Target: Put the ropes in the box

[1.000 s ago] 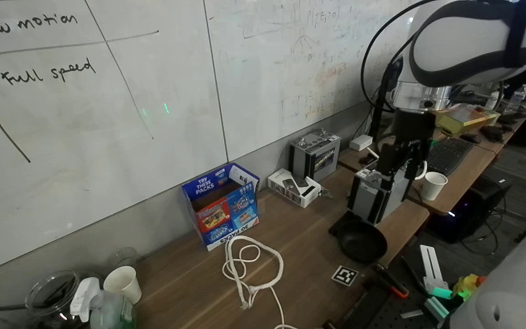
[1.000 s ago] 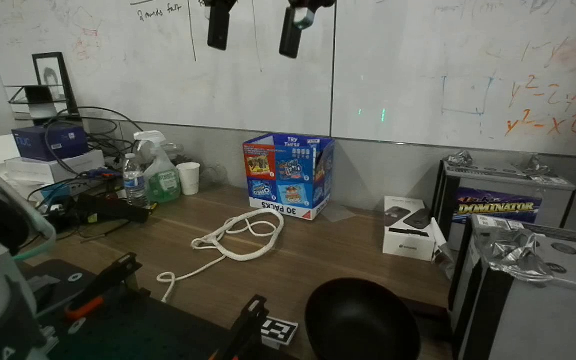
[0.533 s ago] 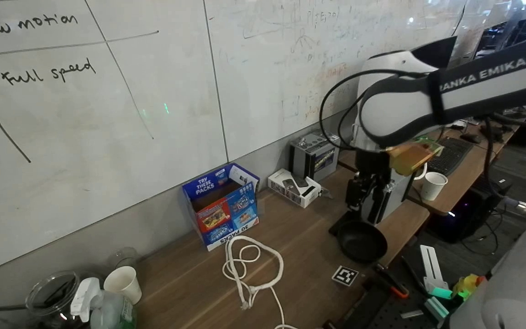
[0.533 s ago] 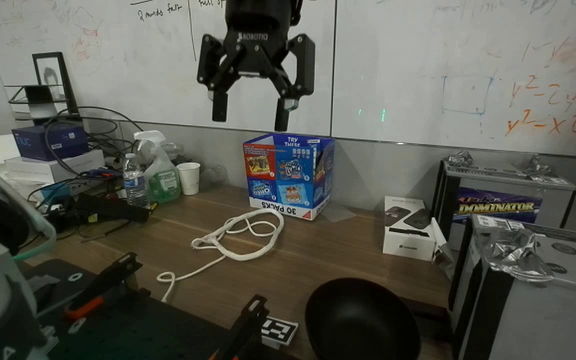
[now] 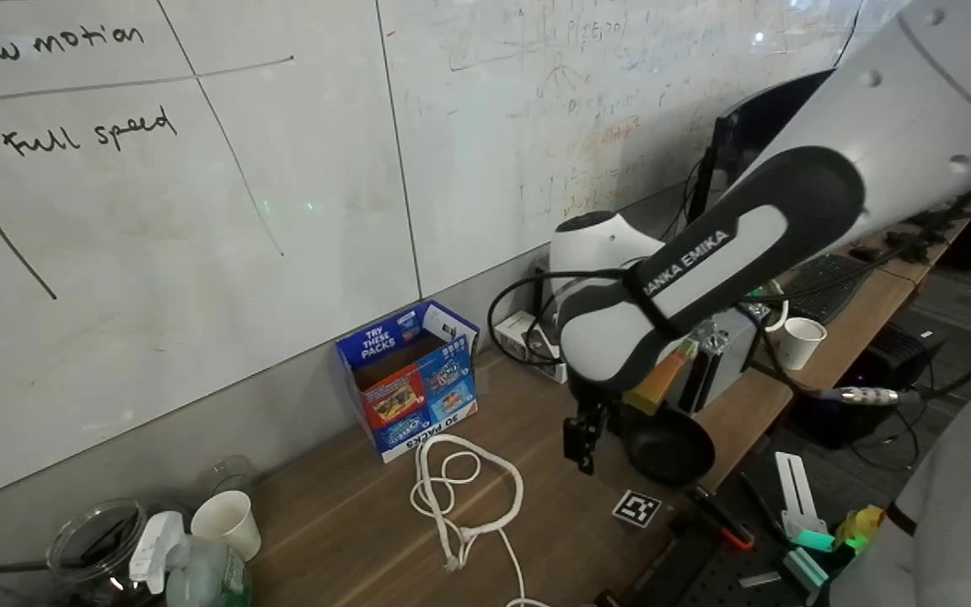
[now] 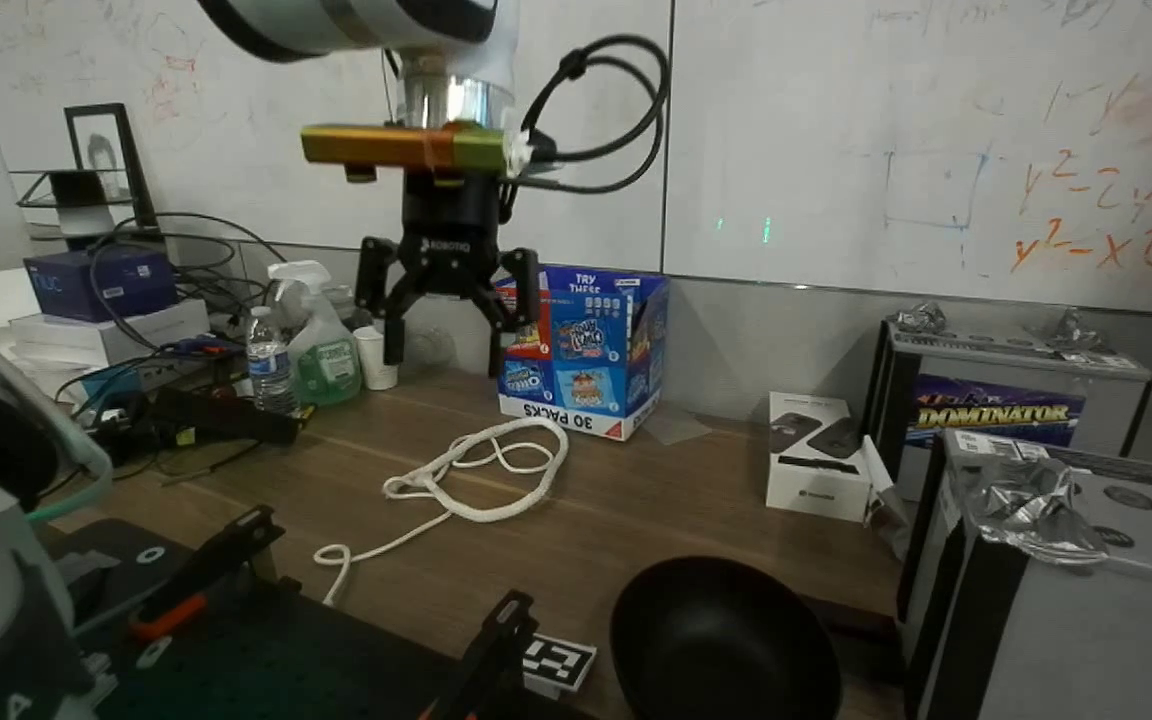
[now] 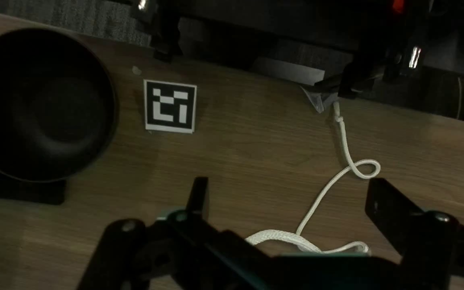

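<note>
A thick white rope (image 5: 521,491) lies in a loop on the wooden table, tangled with a thinner white rope; both also show in an exterior view, the thick rope (image 6: 481,516) and the thin rope (image 6: 400,540). The open-topped blue and red snack box (image 5: 435,388) stands behind them against the wall, also in an exterior view (image 6: 586,345). My gripper (image 6: 445,352) is open and empty, above the table, its fingers pointing down. In the wrist view the gripper (image 7: 288,183) has the thin rope (image 7: 316,200) showing between its fingers; part of the thick rope (image 7: 274,235) is hidden below its body.
A black pan (image 6: 726,640) and a marker card (image 6: 556,662) lie near the front edge. A white phone box (image 6: 816,460) and grey cases (image 6: 1086,600) stand to one side. A spray bottle (image 6: 326,360) and a paper cup (image 5: 227,523) stand at the opposite side.
The arm has come down and across from above the grey cases and pan toward the ropes. The gripper has stayed open. The ropes and the box have not moved.
</note>
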